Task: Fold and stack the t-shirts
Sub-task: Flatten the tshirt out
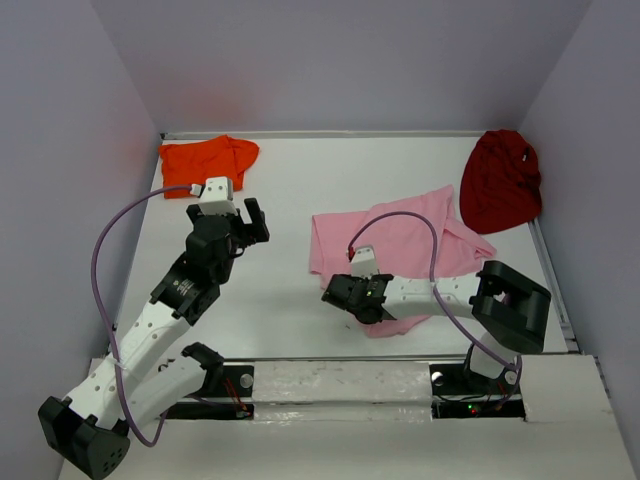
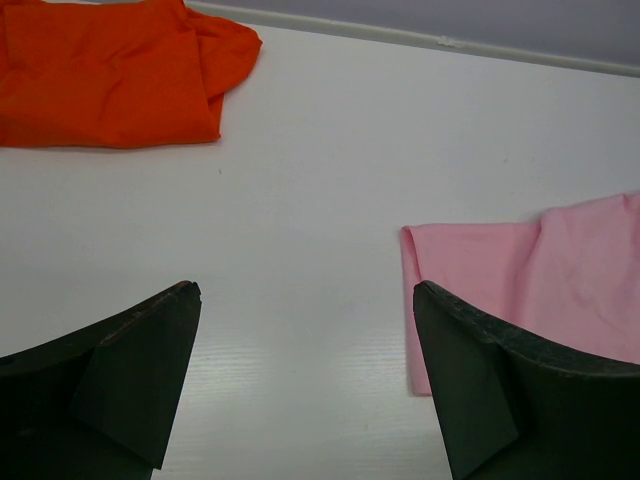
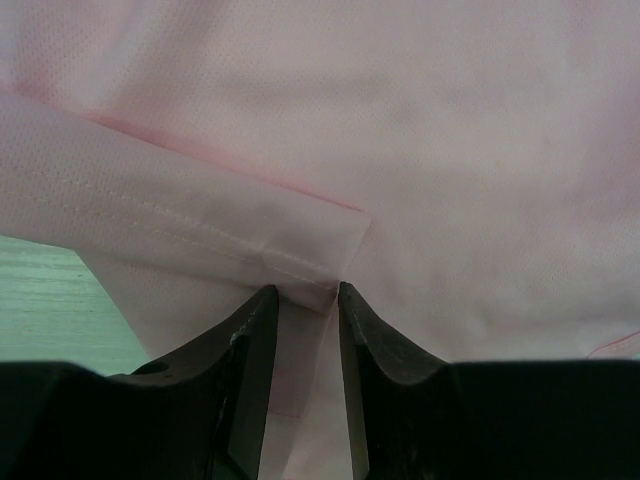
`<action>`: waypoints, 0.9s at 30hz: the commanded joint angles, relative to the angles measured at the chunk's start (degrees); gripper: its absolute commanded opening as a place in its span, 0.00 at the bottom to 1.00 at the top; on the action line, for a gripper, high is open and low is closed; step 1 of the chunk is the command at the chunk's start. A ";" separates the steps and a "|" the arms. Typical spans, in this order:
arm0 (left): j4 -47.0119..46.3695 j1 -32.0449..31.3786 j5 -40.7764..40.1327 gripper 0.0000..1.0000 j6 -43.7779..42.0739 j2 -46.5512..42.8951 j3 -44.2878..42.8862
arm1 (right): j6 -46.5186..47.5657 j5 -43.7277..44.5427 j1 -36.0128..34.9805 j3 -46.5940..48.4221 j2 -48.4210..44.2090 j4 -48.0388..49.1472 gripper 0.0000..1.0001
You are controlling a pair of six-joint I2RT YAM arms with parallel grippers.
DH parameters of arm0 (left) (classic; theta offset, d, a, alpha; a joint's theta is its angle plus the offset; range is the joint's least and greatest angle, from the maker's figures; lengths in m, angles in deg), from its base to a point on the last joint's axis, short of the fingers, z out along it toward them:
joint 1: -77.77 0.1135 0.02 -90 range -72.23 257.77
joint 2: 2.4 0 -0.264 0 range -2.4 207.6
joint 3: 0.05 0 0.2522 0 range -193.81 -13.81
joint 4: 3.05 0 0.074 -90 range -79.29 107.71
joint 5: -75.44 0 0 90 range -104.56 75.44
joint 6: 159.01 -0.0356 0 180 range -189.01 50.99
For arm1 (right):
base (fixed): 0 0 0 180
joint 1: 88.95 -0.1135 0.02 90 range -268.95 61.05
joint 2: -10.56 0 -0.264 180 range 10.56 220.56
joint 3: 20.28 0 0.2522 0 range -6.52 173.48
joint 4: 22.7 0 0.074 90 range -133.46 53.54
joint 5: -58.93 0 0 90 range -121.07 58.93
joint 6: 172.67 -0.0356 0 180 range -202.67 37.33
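There are three t-shirts: one orange t-shirt (image 1: pixel 208 160), one pink t-shirt (image 1: pixel 400 240) and one dark red t-shirt (image 1: pixel 500 180). There are two arms, each with one gripper.

The orange t-shirt lies folded in the far left corner of the white table (image 1: pixel 290 300), up against the far edge. The dark red t-shirt sits in a bunch at the far right, touching the right wall. The pink t-shirt lies spread out and a bit crumpled in the middle, more to the right. Its near end reaches close to the near edge of the table.

A wide bare strip of table runs between the orange and pink t-shirts, from far to near.

The left gripper (image 1: pixel 247 218) hangs over that bare strip with its fingers spread wide and nothing in them. The pink t-shirt's left edge is just to its right.

The right gripper (image 3: pixel 303 293) is low on the near left part of the pink t-shirt. Its fingers stand a little apart with a thin gap. A folded hem corner touches the fingertips, and the cloth does not look squeezed.
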 commanded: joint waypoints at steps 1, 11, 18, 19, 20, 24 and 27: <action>-1.43 -0.48 -1.58 0.97 -0.79 -1.29 0.77 | 0.19 0.35 -0.14 1.76 0.71 1.92 0.36; -1.52 -0.57 -1.67 0.97 -0.79 -1.38 0.86 | 0.19 0.18 -0.14 0.62 0.62 2.27 0.15; -1.52 -0.66 -1.67 0.97 -0.79 -1.29 0.86 | 0.37 -0.09 -0.14 0.09 0.53 2.71 0.00; -1.52 -0.66 -1.67 0.97 -0.88 -1.29 0.86 | 0.37 -0.17 -0.14 0.09 0.45 2.71 0.00; -1.52 -0.74 -1.76 0.97 -0.79 -1.29 0.86 | 0.45 -0.26 -0.14 0.00 0.36 2.80 0.00; -1.52 -0.75 -1.76 0.97 -0.88 -1.29 0.86 | 1.16 -0.61 -0.14 0.00 -1.22 2.63 0.00; -1.43 -0.83 -1.85 0.97 -0.79 -1.11 0.86 | 2.12 -0.53 -0.14 1.05 -5.34 1.22 0.00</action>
